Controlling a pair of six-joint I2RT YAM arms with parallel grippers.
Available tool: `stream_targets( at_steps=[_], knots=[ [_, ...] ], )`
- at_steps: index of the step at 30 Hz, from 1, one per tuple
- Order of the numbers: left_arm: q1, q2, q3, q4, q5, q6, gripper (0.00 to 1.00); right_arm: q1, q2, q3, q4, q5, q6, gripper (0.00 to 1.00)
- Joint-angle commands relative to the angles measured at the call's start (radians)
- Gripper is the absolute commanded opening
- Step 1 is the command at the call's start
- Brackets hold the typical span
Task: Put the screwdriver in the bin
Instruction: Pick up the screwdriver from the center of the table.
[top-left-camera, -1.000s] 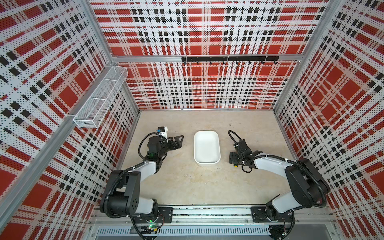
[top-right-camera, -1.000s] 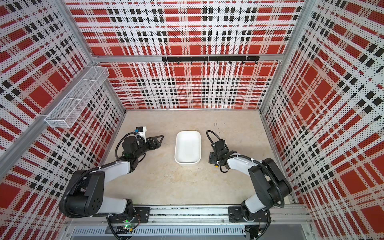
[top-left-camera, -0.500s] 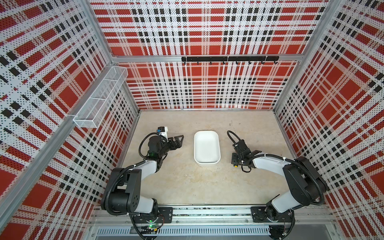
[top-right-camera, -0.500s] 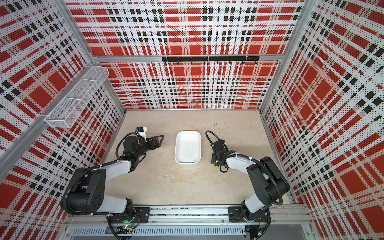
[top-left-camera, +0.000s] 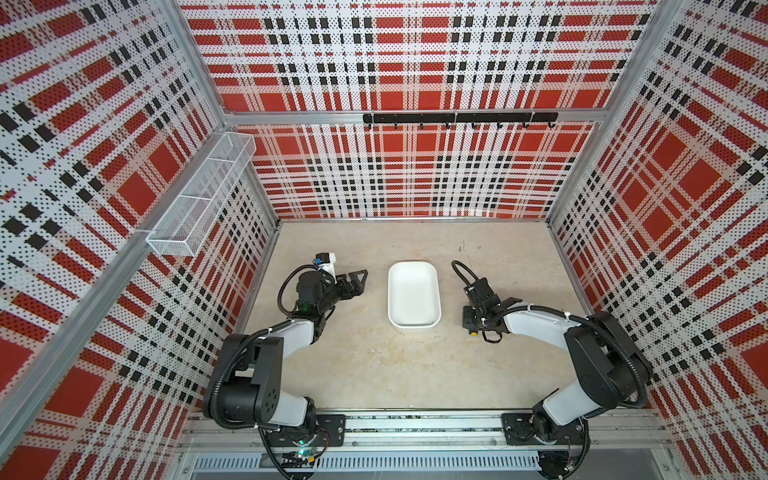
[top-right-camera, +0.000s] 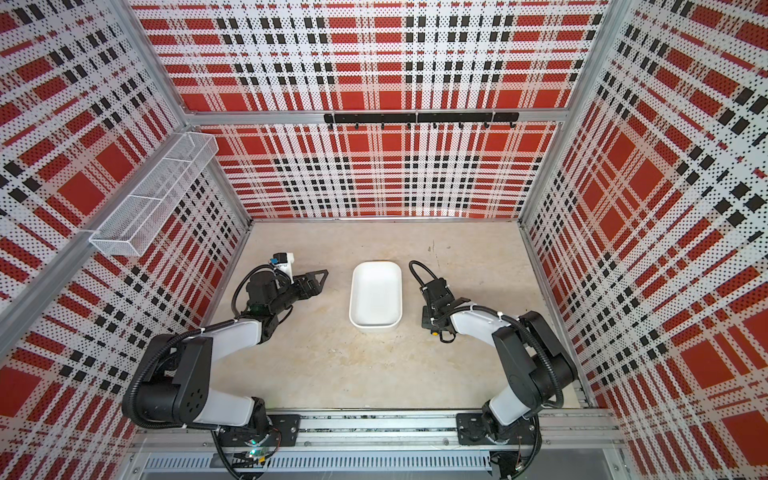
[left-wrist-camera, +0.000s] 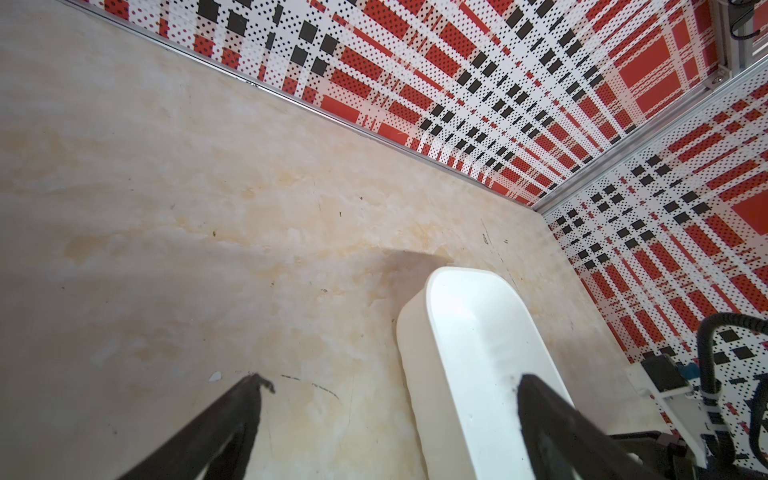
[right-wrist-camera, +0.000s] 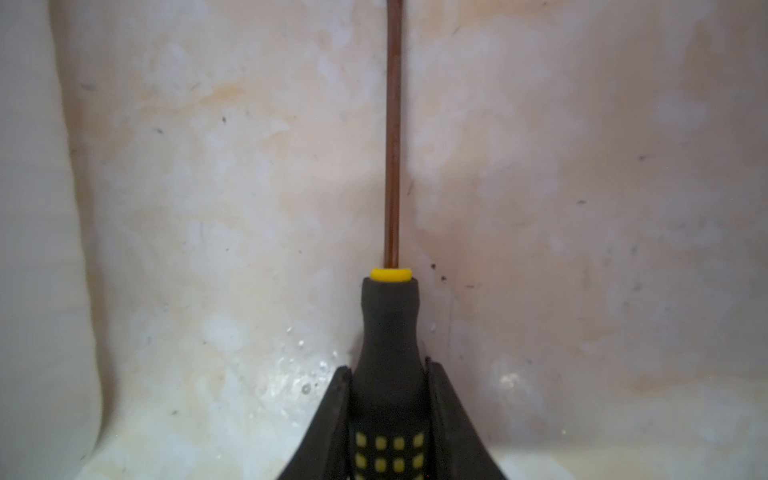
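Screwdriver (right-wrist-camera: 388, 324), slim, with a thin dark metal shaft and a black handle marked with yellow dots and a yellow collar, sits low at the mottled beige surface (top-left-camera: 374, 365). It is outside the shallow white rectangular plastic bin (top-left-camera: 413, 291), just beside the bin's right long wall. The black fingers (right-wrist-camera: 332, 415) of the right gripper (right-wrist-camera: 388, 374) pinch the screwdriver's handle from both sides, and the shaft runs straight out ahead of them. In both top views this gripper points down near the bin's near right corner, with a small yellow end showing beneath it. Whether the tool rests on the surface or hangs just clear of it cannot be told. On the bin's other side, the left gripper (left-wrist-camera: 390, 379) is near the left wall without touching it, its fingers spread wide. A long white wire-mesh basket (top-left-camera: 199, 199) hangs on the left plaid wall.
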Motion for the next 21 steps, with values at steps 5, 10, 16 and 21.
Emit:
stream_targets(
  at_steps=[5,10,16,21],
  knots=[
    [-0.004,0.024,0.038,0.011,0.030,-0.004,0.98,0.007,-0.056,0.160,-0.141,-0.085,-0.098,0.00],
    [-0.002,0.036,0.056,0.011,0.040,-0.004,0.98,0.008,-0.127,0.267,-0.203,-0.128,-0.119,0.00],
    [0.008,0.063,0.073,0.011,0.057,-0.005,0.98,0.053,-0.159,0.339,-0.178,-0.180,-0.076,0.00],
    [0.026,0.072,0.081,0.011,0.069,-0.010,0.98,0.123,-0.092,0.428,-0.189,-0.157,0.003,0.00]
  ],
)
